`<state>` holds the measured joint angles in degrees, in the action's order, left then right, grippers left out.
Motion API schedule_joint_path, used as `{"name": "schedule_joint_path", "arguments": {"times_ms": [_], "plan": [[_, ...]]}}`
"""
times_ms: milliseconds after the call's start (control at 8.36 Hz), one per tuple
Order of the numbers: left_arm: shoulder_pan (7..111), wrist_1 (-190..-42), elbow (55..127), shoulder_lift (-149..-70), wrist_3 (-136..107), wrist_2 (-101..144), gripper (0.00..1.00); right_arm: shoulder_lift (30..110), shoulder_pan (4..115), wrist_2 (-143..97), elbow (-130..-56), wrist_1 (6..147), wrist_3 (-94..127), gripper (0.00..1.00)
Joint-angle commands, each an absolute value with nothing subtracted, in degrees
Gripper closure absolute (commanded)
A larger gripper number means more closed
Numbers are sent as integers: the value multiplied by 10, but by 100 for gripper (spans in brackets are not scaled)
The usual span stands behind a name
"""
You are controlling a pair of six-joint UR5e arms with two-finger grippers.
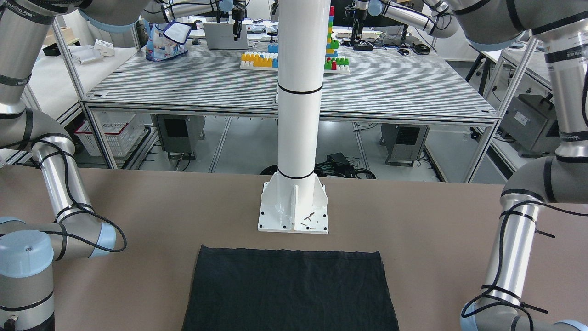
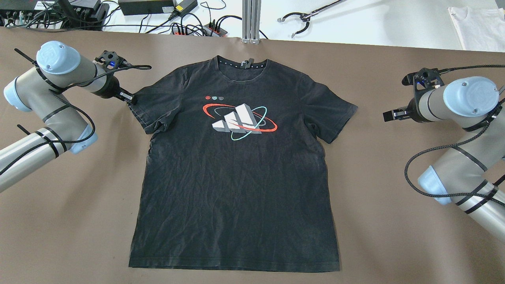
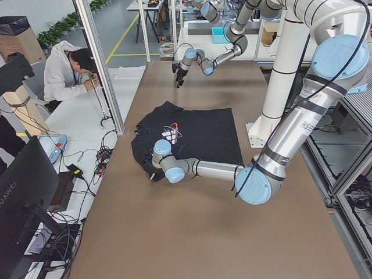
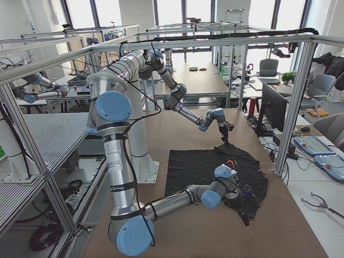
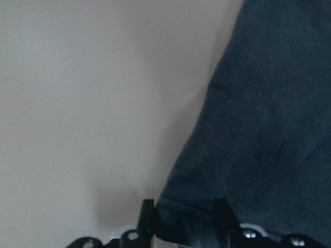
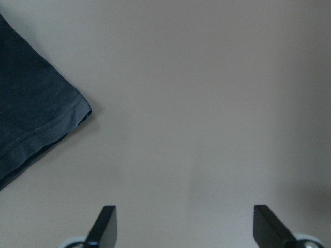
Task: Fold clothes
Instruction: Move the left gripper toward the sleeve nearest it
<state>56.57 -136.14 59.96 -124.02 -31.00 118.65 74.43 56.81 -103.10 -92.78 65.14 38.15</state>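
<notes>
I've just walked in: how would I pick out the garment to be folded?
Find the big brown table. Flat in its middle lies a black T-shirt, the only garment on it, with a red, white and teal logo on its chest.

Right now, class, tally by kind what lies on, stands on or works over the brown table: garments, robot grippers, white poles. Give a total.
Black T-shirt: 1
Robot grippers: 2, the left gripper and the right gripper
White pole: 1
Total: 4
</notes>
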Motion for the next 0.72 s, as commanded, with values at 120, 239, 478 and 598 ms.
{"name": "schedule_joint_path", "arguments": {"times_ms": [120,239,478,598], "plan": [[567,-1363,606,-1240,-311,1187,100,745,564,-1031,-928,650,381,6],[567,-1363,618,-1241,-319,1187,100,745,564,-1031,-928,650,381,6],[567,-1358,653,-1244,-392,1187,100,745,563,-1031,-928,650,382,6],[567,-1357,666,-1261,-435,1188,100,745,563,-1031,-928,650,382,6]]}}
